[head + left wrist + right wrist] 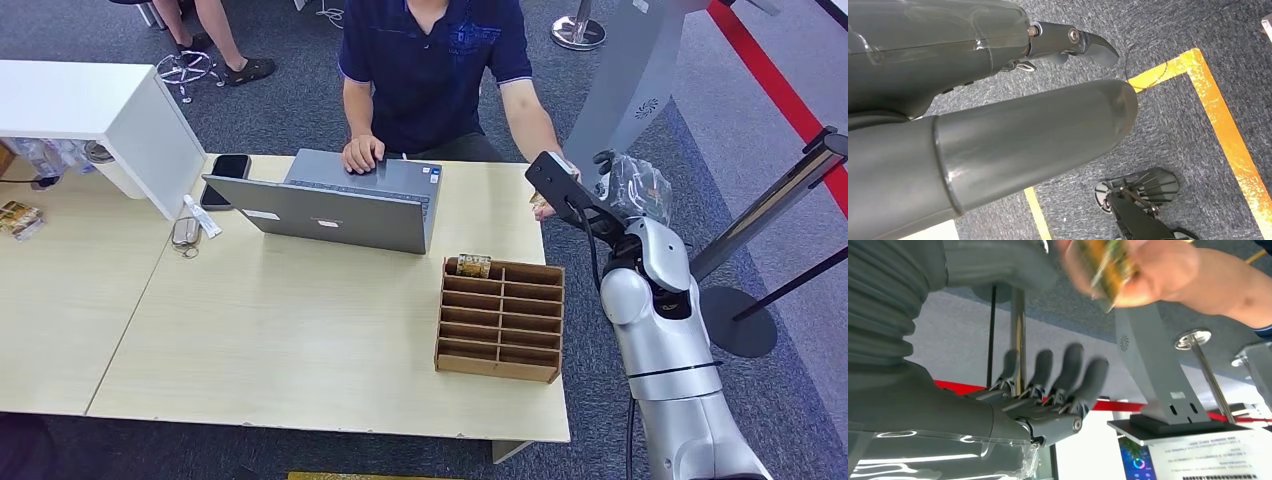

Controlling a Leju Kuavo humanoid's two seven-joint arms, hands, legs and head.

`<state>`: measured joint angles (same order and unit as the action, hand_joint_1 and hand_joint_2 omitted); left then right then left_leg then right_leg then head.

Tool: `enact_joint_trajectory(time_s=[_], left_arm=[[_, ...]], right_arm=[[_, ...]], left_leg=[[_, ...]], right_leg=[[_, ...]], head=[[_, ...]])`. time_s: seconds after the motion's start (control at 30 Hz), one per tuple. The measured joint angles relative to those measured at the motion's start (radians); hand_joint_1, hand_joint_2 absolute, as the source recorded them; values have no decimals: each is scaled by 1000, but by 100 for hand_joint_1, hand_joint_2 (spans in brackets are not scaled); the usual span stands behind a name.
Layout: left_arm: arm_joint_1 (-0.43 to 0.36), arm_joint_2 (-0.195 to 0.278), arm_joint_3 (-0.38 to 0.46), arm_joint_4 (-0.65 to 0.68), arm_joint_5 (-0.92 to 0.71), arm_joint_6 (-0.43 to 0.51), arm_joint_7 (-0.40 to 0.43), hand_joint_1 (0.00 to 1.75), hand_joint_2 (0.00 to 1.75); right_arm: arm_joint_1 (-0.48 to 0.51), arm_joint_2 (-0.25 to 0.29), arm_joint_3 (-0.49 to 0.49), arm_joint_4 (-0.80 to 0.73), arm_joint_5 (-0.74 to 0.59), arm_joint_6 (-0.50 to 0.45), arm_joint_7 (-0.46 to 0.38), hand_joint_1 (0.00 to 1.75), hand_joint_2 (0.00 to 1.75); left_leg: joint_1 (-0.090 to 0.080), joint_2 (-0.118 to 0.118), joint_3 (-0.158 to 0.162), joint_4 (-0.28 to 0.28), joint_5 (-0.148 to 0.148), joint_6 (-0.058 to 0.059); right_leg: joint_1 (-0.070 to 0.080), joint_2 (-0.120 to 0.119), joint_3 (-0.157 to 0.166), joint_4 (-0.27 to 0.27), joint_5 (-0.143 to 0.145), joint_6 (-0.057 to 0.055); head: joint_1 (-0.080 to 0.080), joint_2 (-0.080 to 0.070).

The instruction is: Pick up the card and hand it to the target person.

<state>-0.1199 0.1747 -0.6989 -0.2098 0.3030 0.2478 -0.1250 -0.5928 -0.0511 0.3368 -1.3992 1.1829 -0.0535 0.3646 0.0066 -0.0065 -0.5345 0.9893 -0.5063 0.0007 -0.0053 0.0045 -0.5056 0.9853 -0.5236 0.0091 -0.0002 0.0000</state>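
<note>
Pale wood makes up the table (300, 330), where a person in a dark blue shirt (435, 60) sits at the far side with one hand on a grey laptop (350, 205). The robot's right arm reaches past the table's far right corner toward that person. Judging by the right wrist view, the handover looks all but done: the person's hand (1148, 270) grips the card (1108, 265), a blurred green and yellow slip, close beside the robot's thumb, while the right hand (1048, 390) has its fingers stretched out and apart with nothing in them. Whether the thumb touches the card I cannot tell. What seems left is to draw the arm back. A silver kiosk post (640, 70) and a barrier pole (770, 210) stand near the arm, so the retreat has little room on that side. The wooden slotted rack (500, 320) sits near the table's right edge with 1 card in its far left slot. A phone (225, 175) lies beside the laptop. The left hand (998, 115) hangs over carpet; I cannot tell how its fingers lie.
</note>
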Motion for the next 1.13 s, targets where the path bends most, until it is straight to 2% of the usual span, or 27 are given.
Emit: enact_joint_trajectory(time_s=[0.33, 0.63, 0.8, 0.87, 1.13], left_arm=[[0, 0, 0, 0, -5, 0, -1, 0, 0], [0, 0, 0, 0, -1, 1, 5, 0, 0], [0, 0, 3, 3, 1, 7, 11, 0, 0], [0, 0, 3, 4, 1, 7, 14, 0, 0], [1, 0, 17, 5, 10, 13, 17, 0, 0]], right_arm=[[7, 0, 0, 39, -32, 2, 2, 0, 175], [99, 18, -6, -4, -246, -125, -85, 0, 175], [219, 43, -19, -112, -522, -218, -188, 0, 175], [259, 44, -18, -148, -594, -238, -214, 0, 175], [381, 44, -12, -252, -671, -270, -250, 0, 175]], left_leg=[[0, 0, 0, 0, 0, 0], [0, 0, 0, 0, 0, 0], [0, 0, 0, 0, 0, 0], [0, 0, 0, 0, 0, 0], [0, 0, 0, 0, 0, 0]], right_leg=[[0, 0, 0, 0, 0, 0], [0, 0, 0, 0, 0, 0], [0, 0, 0, 0, 0, 0], [0, 0, 0, 0, 0, 0], [0, 0, 0, 0, 0, 0]], head=[[0, 0], [0, 0], [0, 0], [0, 0], [0, 0]])
